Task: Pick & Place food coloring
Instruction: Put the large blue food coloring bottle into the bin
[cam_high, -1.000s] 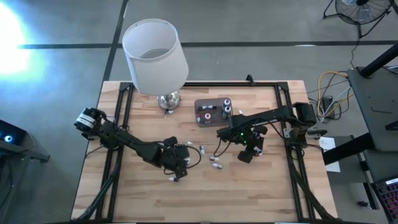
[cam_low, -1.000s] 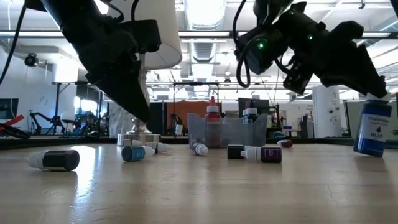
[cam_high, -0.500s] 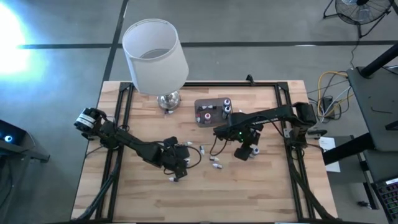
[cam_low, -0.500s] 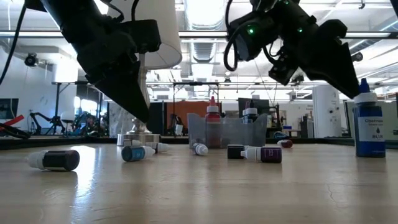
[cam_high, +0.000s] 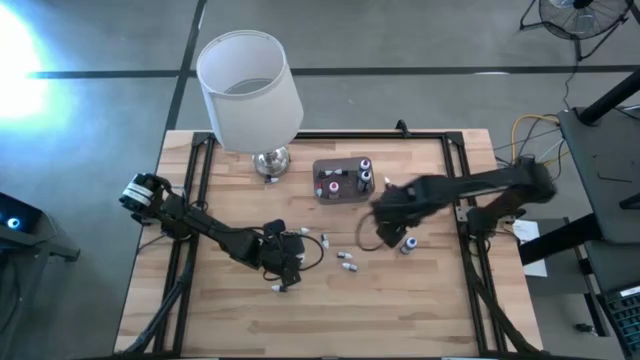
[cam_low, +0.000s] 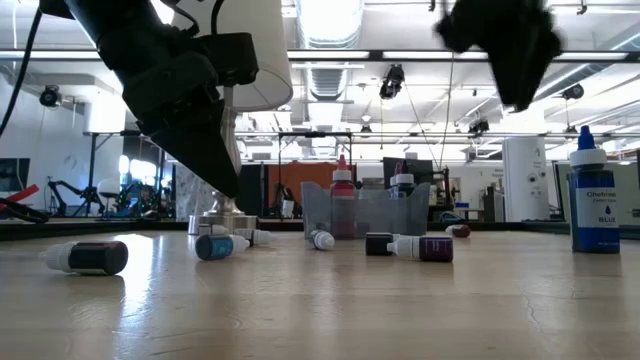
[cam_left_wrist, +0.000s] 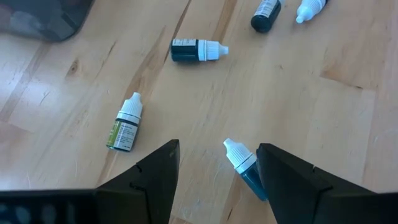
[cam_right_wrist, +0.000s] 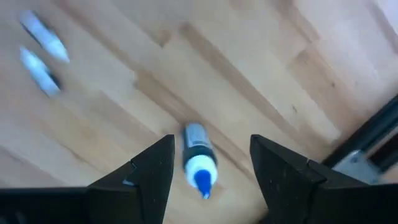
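The counter (cam_high: 230, 320) carries a white-shaded lamp (cam_high: 248, 90) at its far edge, with a grey box (cam_high: 335, 195) beside it holding upright food coloring bottles.

The left gripper (cam_left_wrist: 214, 171) hovers low, fingers spread, over a teal bottle (cam_left_wrist: 245, 171) lying on the wood.

The right gripper (cam_right_wrist: 208, 165) is raised, fingers spread and empty, above a blue bottle (cam_right_wrist: 199, 158) standing upright near the right rail.

Other bottles lie scattered mid-counter, among them a dark one (cam_left_wrist: 198, 50) and a green-labelled one (cam_left_wrist: 126, 122).
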